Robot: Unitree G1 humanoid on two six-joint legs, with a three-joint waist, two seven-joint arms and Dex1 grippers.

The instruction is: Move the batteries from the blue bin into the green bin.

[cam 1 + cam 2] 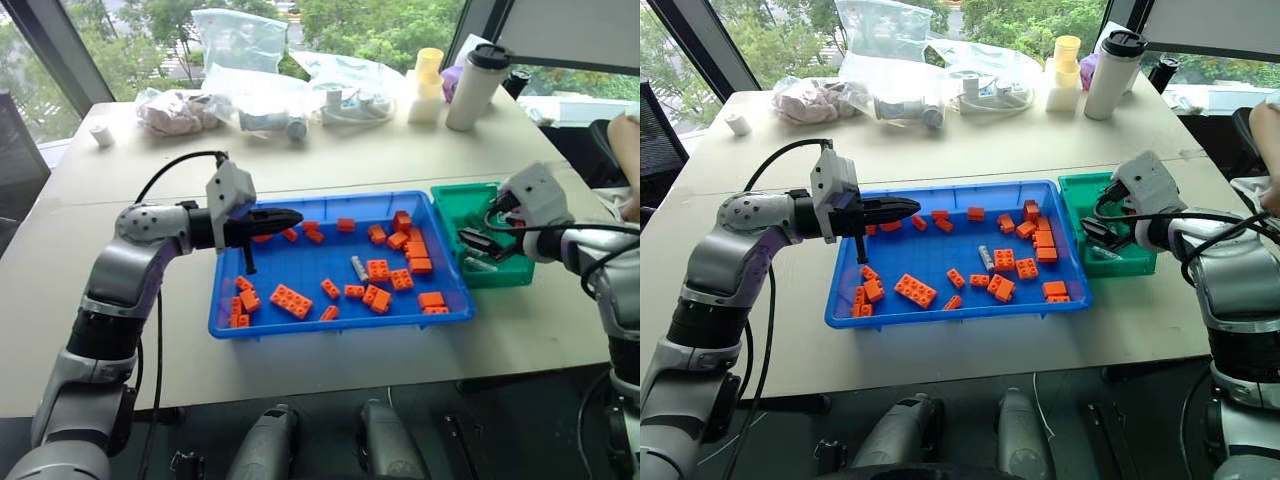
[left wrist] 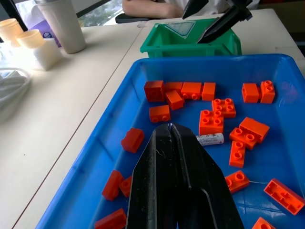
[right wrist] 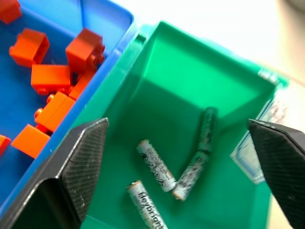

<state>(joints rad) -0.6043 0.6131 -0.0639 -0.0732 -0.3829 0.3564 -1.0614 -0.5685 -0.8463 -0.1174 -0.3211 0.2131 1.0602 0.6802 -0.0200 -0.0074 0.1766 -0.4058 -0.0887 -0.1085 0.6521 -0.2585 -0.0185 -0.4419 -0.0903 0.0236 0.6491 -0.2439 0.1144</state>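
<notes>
Four silver-grey batteries, printed labels.

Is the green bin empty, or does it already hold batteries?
Not empty. The right wrist view shows four batteries lying on the floor of the green bin, between the open fingers of the right gripper.
</notes>
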